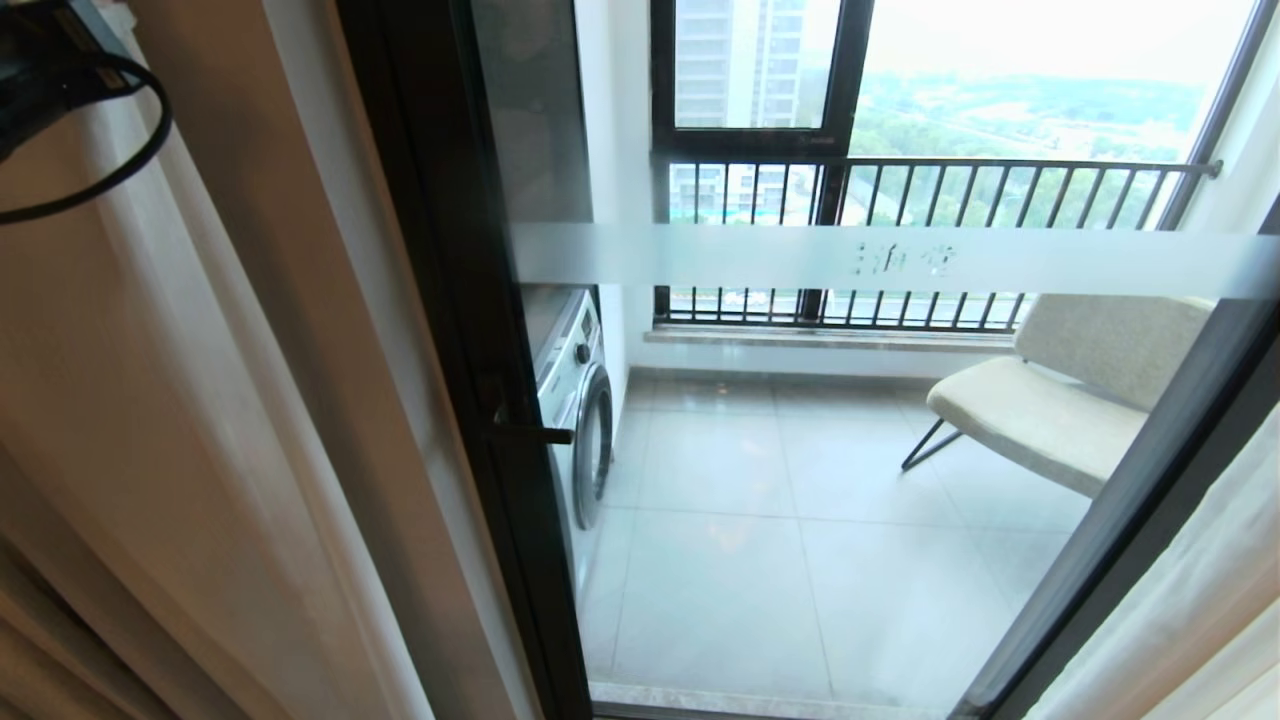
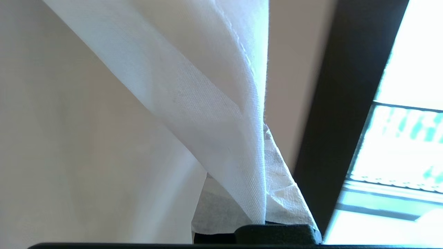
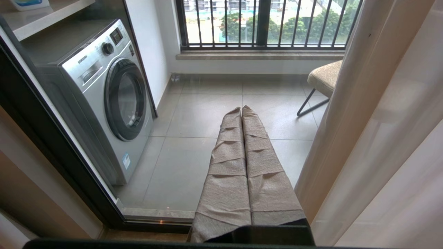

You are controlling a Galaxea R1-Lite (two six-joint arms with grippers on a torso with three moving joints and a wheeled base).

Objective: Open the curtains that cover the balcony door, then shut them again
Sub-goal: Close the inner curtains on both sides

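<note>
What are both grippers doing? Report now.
Left gripper: shut on the curtains.
Right gripper: shut, holding nothing.

Grey tiled floor, washing machine, beige chair, barred window, daylight.

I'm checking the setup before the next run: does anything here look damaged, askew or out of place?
Nothing looks damaged. The one oddity: the left curtain's edge is pinched in the left gripper, pulling it slantwise. The balcony door glass is uncovered; the right gripper is shut, holding nothing.
</note>
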